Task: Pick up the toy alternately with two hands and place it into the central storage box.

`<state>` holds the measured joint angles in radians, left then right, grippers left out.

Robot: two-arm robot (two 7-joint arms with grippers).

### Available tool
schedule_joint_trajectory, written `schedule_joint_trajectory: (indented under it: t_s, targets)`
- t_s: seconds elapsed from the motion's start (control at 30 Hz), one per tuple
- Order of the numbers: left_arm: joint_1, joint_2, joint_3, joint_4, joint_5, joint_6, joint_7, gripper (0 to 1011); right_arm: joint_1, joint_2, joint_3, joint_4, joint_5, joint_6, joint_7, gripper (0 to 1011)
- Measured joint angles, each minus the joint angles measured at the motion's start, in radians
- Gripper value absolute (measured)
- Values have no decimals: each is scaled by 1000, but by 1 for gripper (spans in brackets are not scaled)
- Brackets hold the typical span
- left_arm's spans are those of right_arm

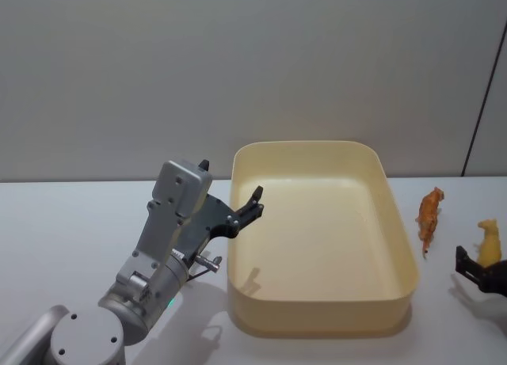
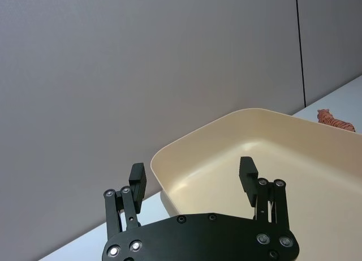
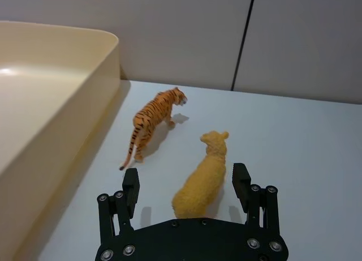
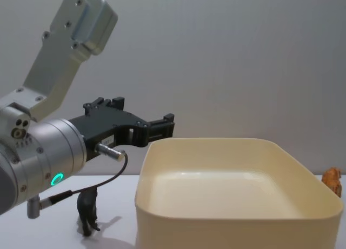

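The storage box (image 1: 317,146) is empty: the left hand (image 2: 192,170) hangs released by its rim, while the right hand (image 3: 185,176), spread and not yet clenched, straddles the yellow toy (image 3: 214,145), with the tiger toy (image 3: 153,119) just beyond.

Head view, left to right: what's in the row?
left gripper → cream storage box → orange tiger figure → yellow animal figure
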<state>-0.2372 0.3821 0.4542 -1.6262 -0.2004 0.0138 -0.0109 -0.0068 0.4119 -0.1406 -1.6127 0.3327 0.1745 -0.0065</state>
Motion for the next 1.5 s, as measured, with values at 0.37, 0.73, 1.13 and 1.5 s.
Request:
schedule_joint_trajectory:
  t_s: [0.37, 0.73, 1.13, 1.5]
  targets:
    - [0, 0, 0, 0, 0, 0, 0, 1001, 19, -21, -9, 60, -66, -34, -54, 1001]
    - [0, 0, 0, 0, 0, 0, 0, 1001, 38, -41, -21, 95, -104, -54, -50, 886]
    - [0, 0, 0, 0, 0, 0, 0, 1001, 47, -50, -26, 111, -121, -62, -44, 558]
    - [0, 0, 0, 0, 0, 0, 0, 1001, 49, -53, -27, 115, -126, -68, -39, 412]
